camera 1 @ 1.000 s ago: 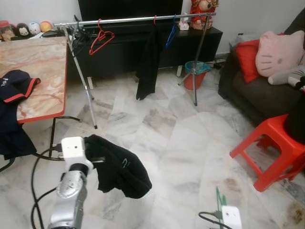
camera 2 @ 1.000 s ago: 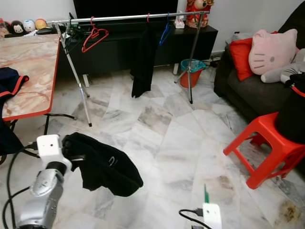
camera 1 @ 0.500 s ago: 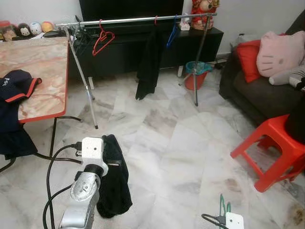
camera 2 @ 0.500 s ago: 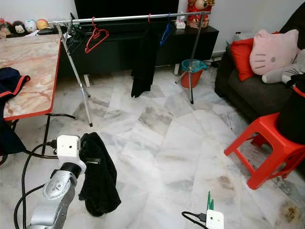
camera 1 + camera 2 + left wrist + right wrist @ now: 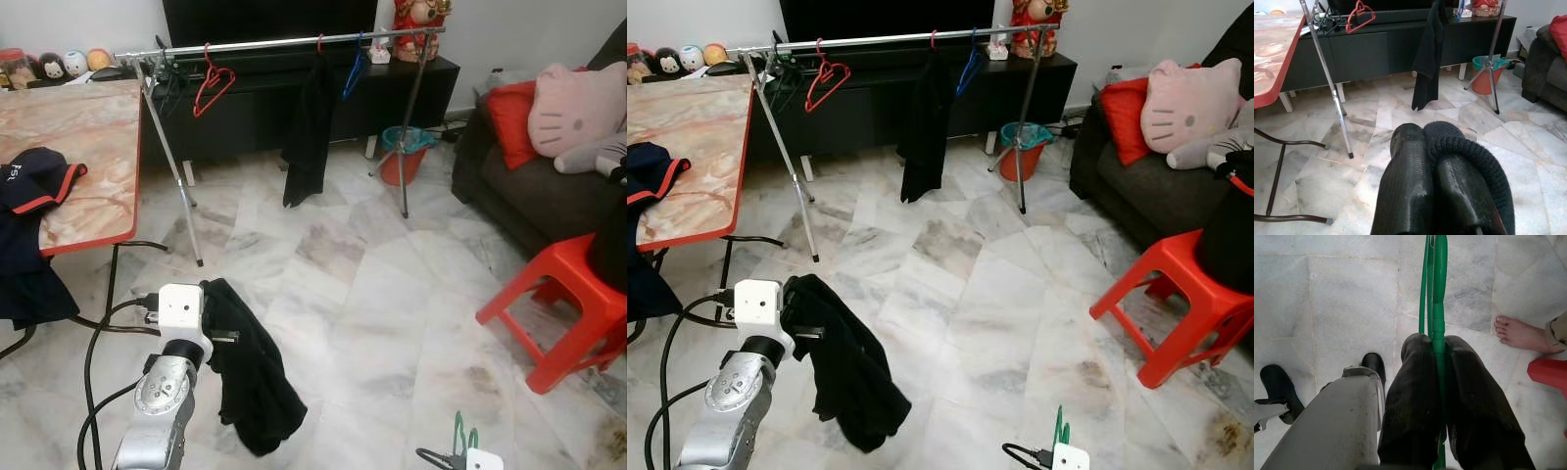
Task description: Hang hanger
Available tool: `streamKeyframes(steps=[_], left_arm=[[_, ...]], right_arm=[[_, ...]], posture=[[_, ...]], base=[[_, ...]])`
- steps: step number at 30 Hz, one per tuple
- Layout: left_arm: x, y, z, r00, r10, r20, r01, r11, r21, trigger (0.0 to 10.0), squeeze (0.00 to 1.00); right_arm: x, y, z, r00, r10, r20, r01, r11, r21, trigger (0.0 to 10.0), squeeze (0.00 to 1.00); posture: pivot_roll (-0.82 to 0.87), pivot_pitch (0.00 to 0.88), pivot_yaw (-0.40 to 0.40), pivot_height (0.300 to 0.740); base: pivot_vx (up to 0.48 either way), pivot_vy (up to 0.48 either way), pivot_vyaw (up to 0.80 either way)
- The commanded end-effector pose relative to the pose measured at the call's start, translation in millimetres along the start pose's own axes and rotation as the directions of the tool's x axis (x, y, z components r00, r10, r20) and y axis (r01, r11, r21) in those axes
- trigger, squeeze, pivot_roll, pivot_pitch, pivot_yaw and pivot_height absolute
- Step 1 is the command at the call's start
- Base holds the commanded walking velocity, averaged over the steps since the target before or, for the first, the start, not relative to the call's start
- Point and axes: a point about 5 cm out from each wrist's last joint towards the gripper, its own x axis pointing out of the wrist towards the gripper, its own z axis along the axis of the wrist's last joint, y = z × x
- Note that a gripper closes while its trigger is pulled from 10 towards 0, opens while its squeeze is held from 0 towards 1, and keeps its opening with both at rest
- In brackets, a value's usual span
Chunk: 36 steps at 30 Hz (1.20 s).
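Left jaws (image 5: 1437, 196): I grip a black garment (image 5: 250, 377), at 8 o'clock.
Right jaws (image 5: 1437, 396): I clamp a green hanger (image 5: 1436, 293).
Rack (image 5: 284, 41): 12 o'clock.

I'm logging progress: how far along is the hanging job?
Done: one black garment hangs on the rail. In hand: left gripper holds a black garment, right gripper a green hanger. Left: fitting them together and hanging them.
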Motion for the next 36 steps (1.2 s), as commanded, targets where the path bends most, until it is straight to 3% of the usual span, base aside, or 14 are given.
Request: streamKeyframes(steps=[1, 24, 36], left_arm=[[3.6, 1.5, 5, 1.000, 0.006, 0.019, -0.006, 1.000, 0.004, 10.0, 0.00], [5.0, 8.9, 7, 0.998, 0.055, 0.025, -0.055, 0.998, 0.000, 10.0, 0.00], [6.8, -4.9, 7, 0.999, 0.037, 0.027, -0.036, 0.999, -0.022, 10.0, 0.00]], right_arm=[[-0.6, -1.0, -3, 1.000, 0.002, -0.001, -0.002, 1.000, 0.004, 10.0, 0.00], [0.6, -2.9, 3, 0.999, 0.033, 0.016, -0.034, 0.998, 0.045, 10.0, 0.00], [1.8, 2.0, 11, 0.998, 0.047, 0.029, -0.048, 0.998, 0.039, 10.0, 0.00]], posture=[[0.10, 0.000, -0.013, 0.740], [0.10, 0.000, -0.031, 0.740], [0.10, 0.000, -0.037, 0.740]], base=[[0.000, 0.000, 0.00], [0.000, 0.000, 0.00], [0.000, 0.000, 0.27]])
